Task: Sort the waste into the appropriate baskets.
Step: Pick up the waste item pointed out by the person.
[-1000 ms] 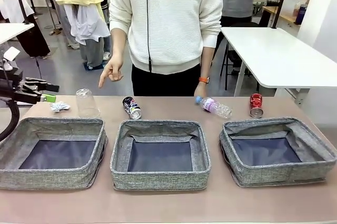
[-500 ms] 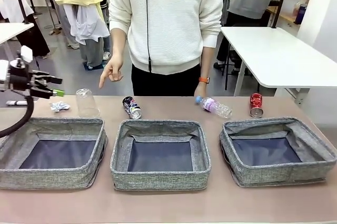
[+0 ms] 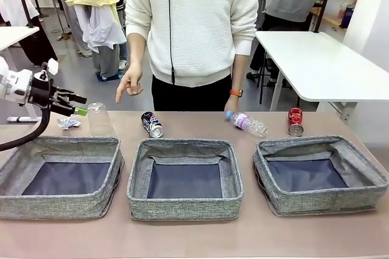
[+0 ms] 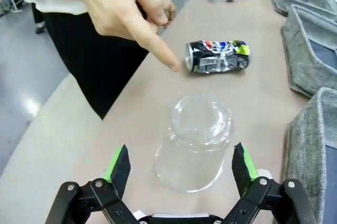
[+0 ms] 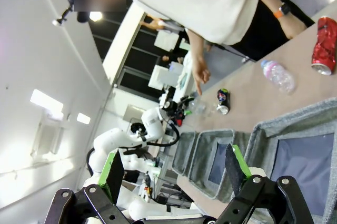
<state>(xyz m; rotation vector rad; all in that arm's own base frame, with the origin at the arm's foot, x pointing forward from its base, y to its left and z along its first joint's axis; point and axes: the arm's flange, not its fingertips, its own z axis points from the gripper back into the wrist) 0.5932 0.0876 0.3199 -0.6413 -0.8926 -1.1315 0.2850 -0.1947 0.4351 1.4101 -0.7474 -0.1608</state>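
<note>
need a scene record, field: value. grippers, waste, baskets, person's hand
left gripper: open, beside the clear plastic cup, cup lined up between its fingers, no grip
right gripper: open, holding nothing
waste: cup upside down; crumpled white paper, dark blue-silver can, bottle, red can; all on the table beyond the baskets
baskets: left basket, middle basket, right basket, in a row
person's hand: index finger pointing down near the dark blue-silver can
</note>
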